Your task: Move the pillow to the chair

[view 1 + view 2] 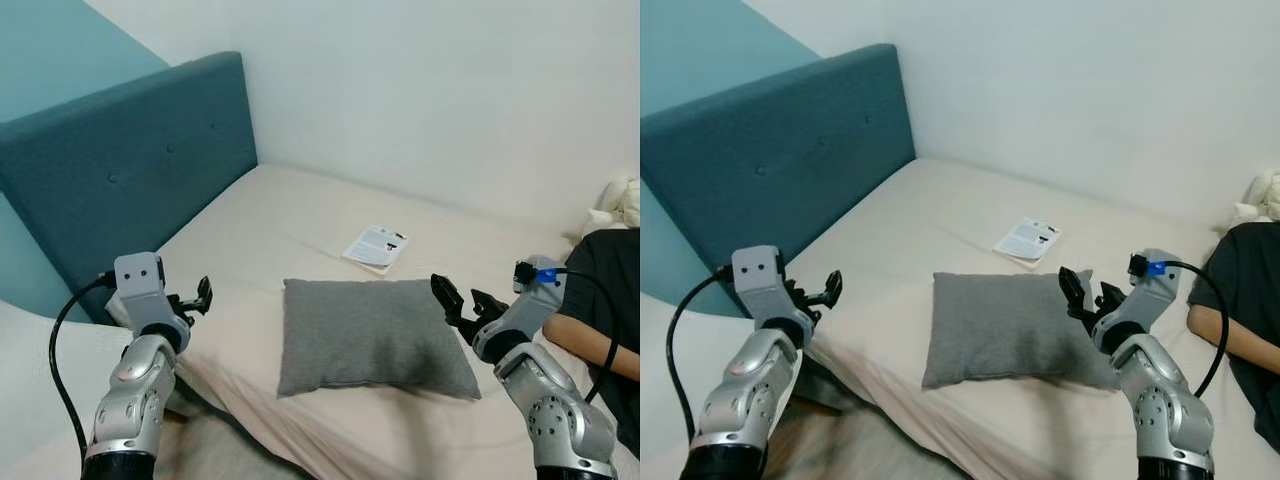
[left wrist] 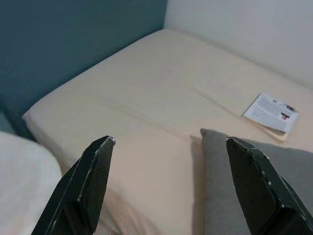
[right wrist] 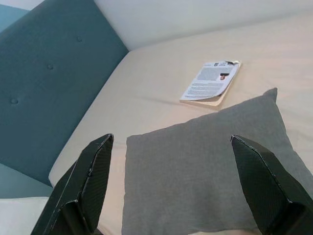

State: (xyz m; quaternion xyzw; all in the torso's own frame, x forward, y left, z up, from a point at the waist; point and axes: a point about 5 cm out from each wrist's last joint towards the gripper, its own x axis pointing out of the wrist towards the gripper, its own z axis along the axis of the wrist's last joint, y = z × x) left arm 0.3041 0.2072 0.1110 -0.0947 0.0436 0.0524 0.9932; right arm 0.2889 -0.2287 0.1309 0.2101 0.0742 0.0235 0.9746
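Flat grey fabric pillow (image 1: 372,335) lies ctr frame on my beige bed (image 1: 290,225), w/ a white booklet (image 1: 376,247) just above it. My right end effector (image 1: 462,301) hovers released at its right edge; left end effector (image 1: 196,296), released, lower left, apart.
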